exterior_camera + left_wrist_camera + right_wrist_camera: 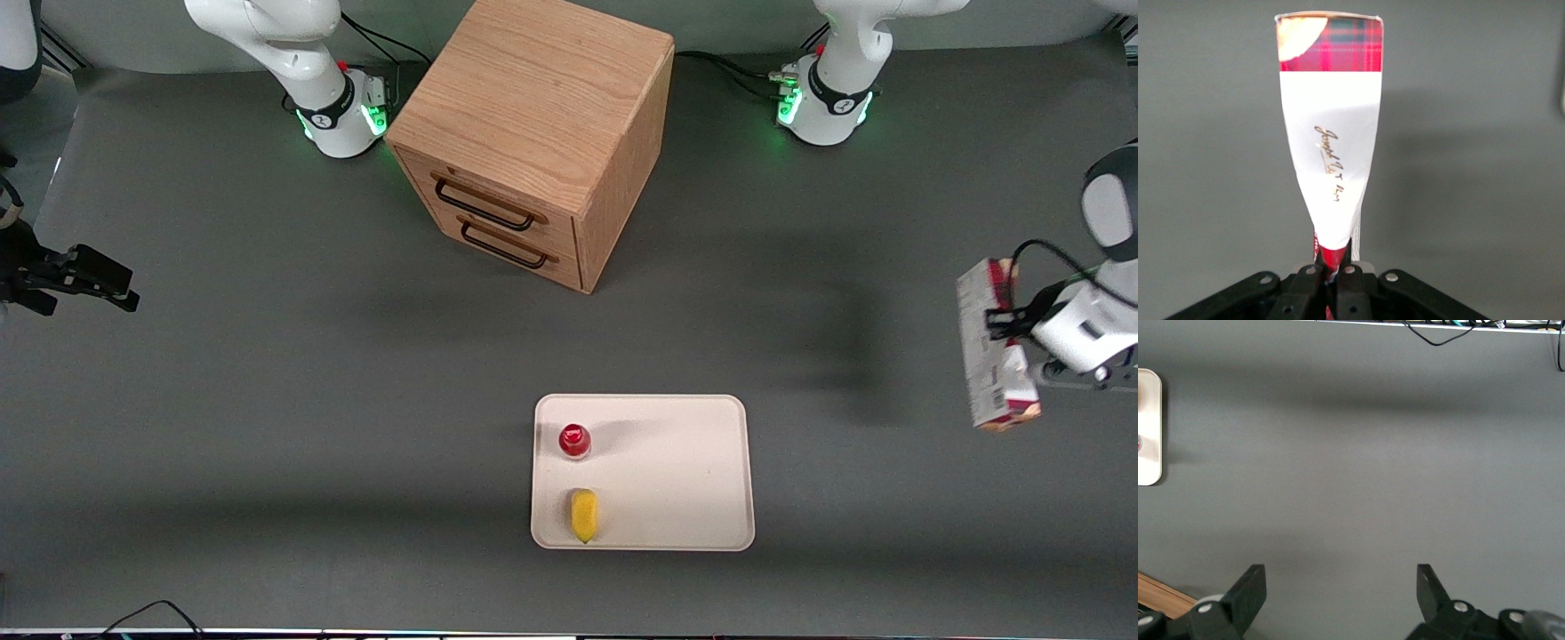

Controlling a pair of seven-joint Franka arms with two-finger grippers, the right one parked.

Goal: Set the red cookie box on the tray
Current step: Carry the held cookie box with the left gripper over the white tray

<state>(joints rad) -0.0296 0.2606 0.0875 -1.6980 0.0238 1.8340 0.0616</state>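
My left gripper (997,322) hangs high above the grey table at the working arm's end, shut on the red cookie box (989,356). The box is lifted clear of the table, pale grey side toward the front camera, tartan-red ends showing. In the left wrist view the box (1331,133) sticks straight out from the gripper (1333,263), pinched thin between the black fingers (1349,273). The cream-white tray (676,471) lies on the table nearer the front camera, well off sideways from the held box, toward the middle of the table.
On the tray stand a small red-capped bottle (574,440) and a yellow object (584,515), both at its end toward the parked arm. A wooden drawer cabinet (533,133) stands farther from the front camera than the tray.
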